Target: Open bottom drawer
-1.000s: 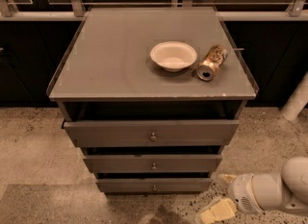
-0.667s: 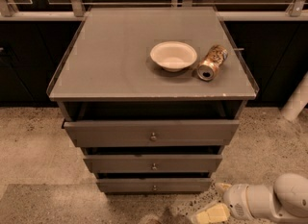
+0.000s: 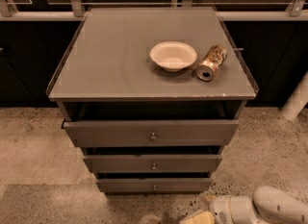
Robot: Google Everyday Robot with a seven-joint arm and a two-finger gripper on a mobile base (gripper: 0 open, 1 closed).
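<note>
Low in the bottom right corner of the frame, the gripper (image 3: 196, 217) hangs close to the speckled floor (image 3: 33, 141), at the end of a white arm (image 3: 272, 207) that comes in from the right edge. Its jaws are spread wide, though only a pale yellowish tip shows at the lower border. It sits below and to the right of the bottom drawer (image 3: 120, 185), apart from it and touching nothing that can be seen.

That drawer is the narrowest of three grey fronts at lower centre, with a tiny round knob (image 3: 154, 187) in its middle. Above it come the middle drawer (image 3: 120, 163) and the widest top drawer (image 3: 110, 132), which juts out furthest. Dark gaps divide the fronts.

The low position looks deliberate: the knob is close to the floor, so the arm has to drop to that height first. The pull seems not yet begun, and the next move would be to swing left and line up on the knob.

On the desk (image 3: 106, 59), right of centre, a white bowl (image 3: 173, 56) stands just beside a can (image 3: 211, 62) lying on its side; a hard tug might set the can rolling
</note>
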